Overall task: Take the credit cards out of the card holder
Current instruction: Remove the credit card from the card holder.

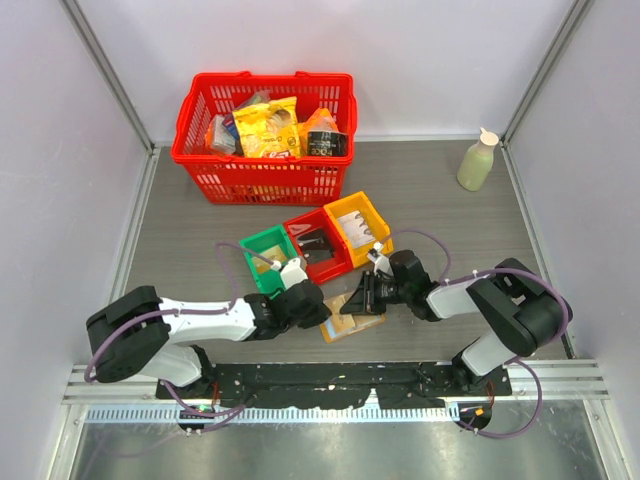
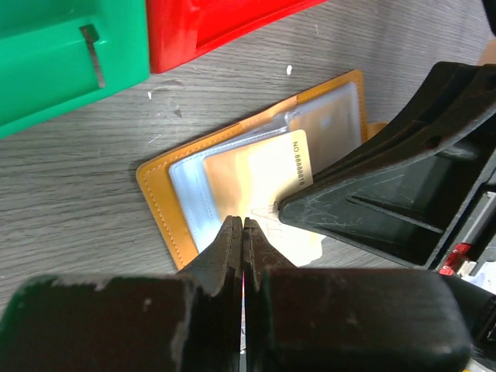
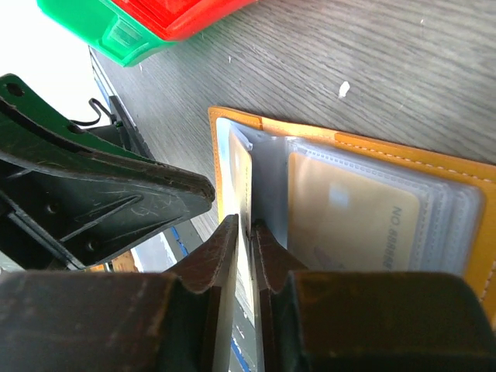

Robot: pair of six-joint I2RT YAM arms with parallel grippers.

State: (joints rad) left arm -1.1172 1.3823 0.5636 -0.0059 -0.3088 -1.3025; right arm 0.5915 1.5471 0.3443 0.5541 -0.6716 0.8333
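The tan-orange card holder [image 1: 352, 322] lies open on the table between both arms; its stitched edge [image 2: 159, 209] and grey-blue sleeves show up close. My left gripper [image 2: 242, 225] is shut, and its tips hover near the holder's left end. A cream credit card [image 2: 275, 167] printed with a number lies in the sleeves. My right gripper [image 3: 249, 226] comes in from the right, shut on the thin edge of an upright cream card [image 3: 239, 167] at a sleeve's mouth. Another card [image 3: 349, 217] stays flat under clear plastic. In the top view the grippers [image 1: 322, 305] [image 1: 362, 296] nearly meet.
Green [image 1: 250, 262], red [image 1: 340, 262] and yellow [image 1: 345, 205] bins stand in a row just beyond the holder. A red basket [image 1: 190, 140] of groceries sits at the back. A pale green bottle [image 1: 478, 160] stands at the back right.
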